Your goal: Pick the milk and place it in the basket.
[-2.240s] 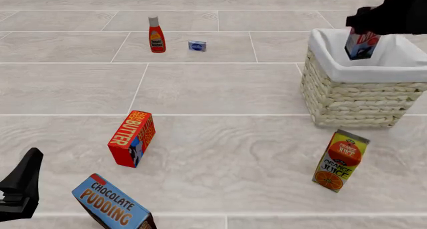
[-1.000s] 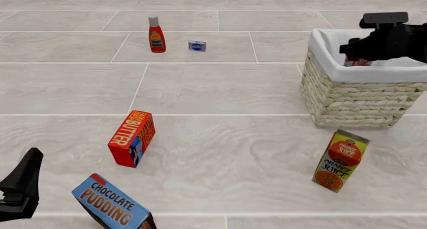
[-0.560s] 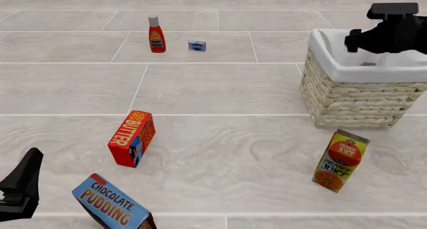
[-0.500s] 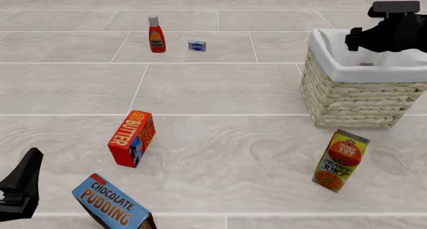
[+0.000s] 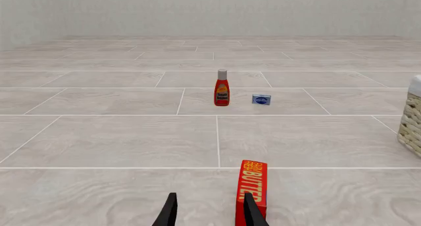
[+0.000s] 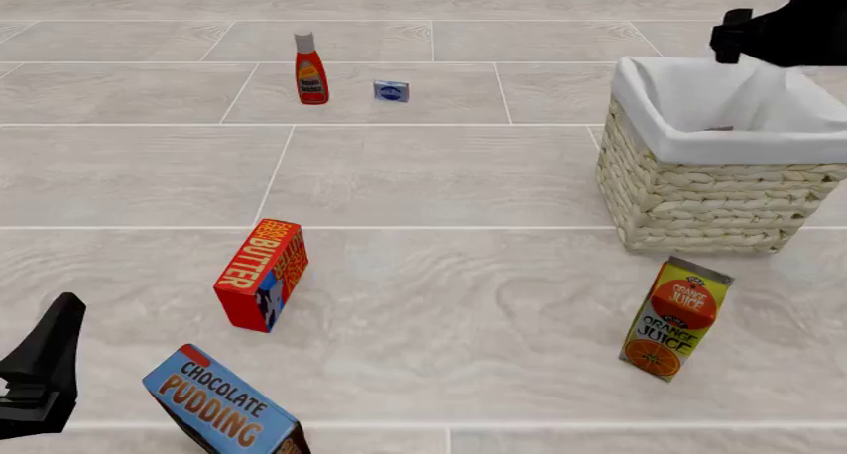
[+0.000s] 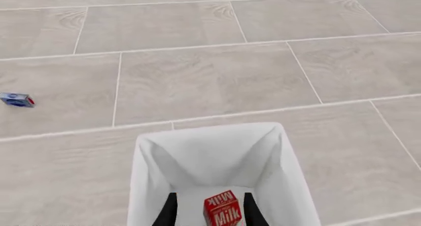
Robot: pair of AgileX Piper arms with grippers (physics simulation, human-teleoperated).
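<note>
Tile floor, one milk (image 7: 223, 209), one basket (image 6: 701, 191)

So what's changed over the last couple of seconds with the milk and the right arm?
The right gripper lowered the small red and blue milk carton into the cream wicker basket, let it go and rose away open. The left gripper and the other groceries stayed put.

Our right gripper (image 7: 208, 211) risen from inside the basket (image 6: 701, 201) to above its far rim, fingers now parted and empty, the milk (image 7: 222, 209) we carried now released, resting down on the white liner, only a sliver showing from the front
</note>
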